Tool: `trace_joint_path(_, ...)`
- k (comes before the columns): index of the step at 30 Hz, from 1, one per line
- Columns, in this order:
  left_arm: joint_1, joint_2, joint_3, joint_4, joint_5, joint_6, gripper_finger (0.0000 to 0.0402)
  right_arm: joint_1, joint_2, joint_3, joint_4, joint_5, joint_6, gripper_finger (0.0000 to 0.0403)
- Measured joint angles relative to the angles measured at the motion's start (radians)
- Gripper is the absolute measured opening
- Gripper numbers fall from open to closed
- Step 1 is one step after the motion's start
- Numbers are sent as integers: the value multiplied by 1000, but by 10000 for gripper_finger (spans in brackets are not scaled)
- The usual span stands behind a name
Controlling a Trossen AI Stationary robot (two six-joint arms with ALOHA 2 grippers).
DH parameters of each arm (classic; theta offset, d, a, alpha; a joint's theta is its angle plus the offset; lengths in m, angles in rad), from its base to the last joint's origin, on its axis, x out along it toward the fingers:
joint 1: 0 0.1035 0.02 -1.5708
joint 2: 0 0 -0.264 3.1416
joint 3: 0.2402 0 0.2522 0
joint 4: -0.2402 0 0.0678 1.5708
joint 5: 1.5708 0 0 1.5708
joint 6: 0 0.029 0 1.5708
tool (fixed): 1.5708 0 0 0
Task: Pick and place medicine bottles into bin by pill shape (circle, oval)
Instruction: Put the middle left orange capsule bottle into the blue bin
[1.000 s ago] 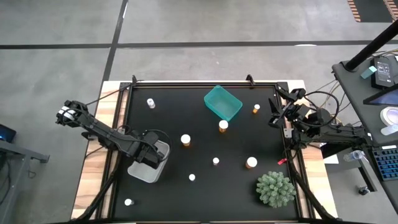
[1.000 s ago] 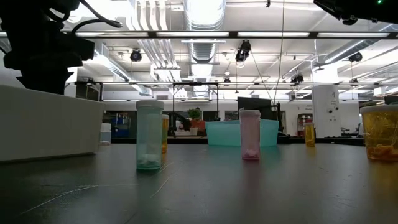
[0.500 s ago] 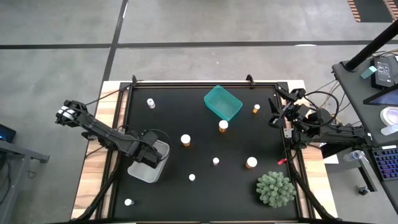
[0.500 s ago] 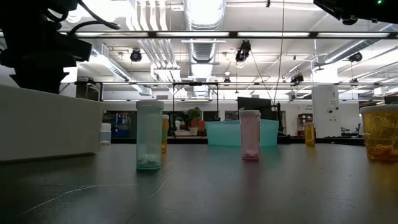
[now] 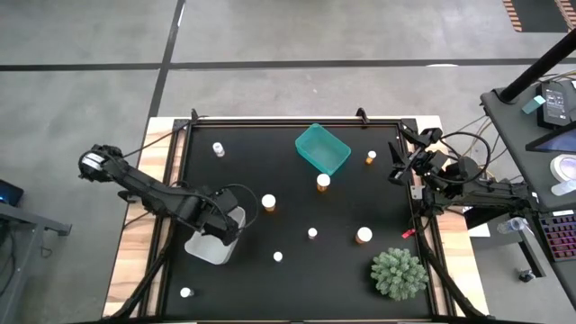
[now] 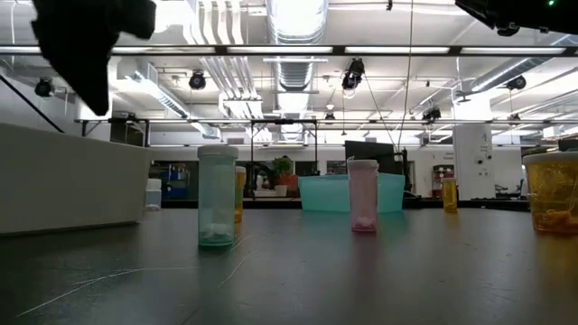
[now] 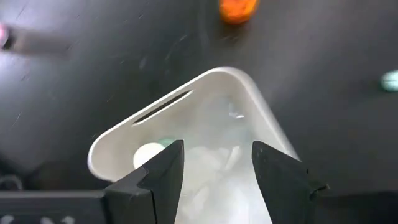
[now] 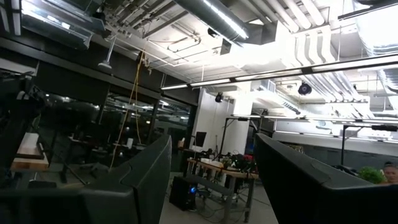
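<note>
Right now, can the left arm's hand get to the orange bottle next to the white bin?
Probably yes. The left hand hangs open over the white bin, and the orange bottle stands close by on bare black table with nothing between them.

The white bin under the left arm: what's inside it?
In the white bin, one white-capped bottle shows beside the open left pincer. Pale shapes lie deeper; the fingers hide the rest.

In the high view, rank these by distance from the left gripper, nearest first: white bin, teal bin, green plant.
From the left gripper, jaws open over the white bin:
1. White bin, directly beneath it, left side of the mat.
2. Teal bin, far edge, centre.
3. Green plant, near right corner.
</note>
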Motion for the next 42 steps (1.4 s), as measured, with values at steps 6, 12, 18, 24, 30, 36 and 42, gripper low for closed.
trace_joint_path(6,1,0,102,9,-6,36,173,0,0,0,0,0,0,219)
trace_joint_path(12,20,0,136,19,-27,78,173,0,0,0,1,0,-7,219)
trace_joint_path(18,42,4,137,20,-28,79,173,0,0,0,2,0,-8,219)
trace_joint_path(24,45,4,137,31,-28,82,173,0,0,0,2,0,-12,219)
trace_joint_path(30,46,4,136,37,-28,84,173,0,0,0,2,0,-14,219)
trace_joint_path(36,46,4,135,37,-36,84,173,0,0,0,2,0,-16,219)
trace_joint_path(42,46,6,135,38,-90,84,173,0,0,0,2,0,-16,219)
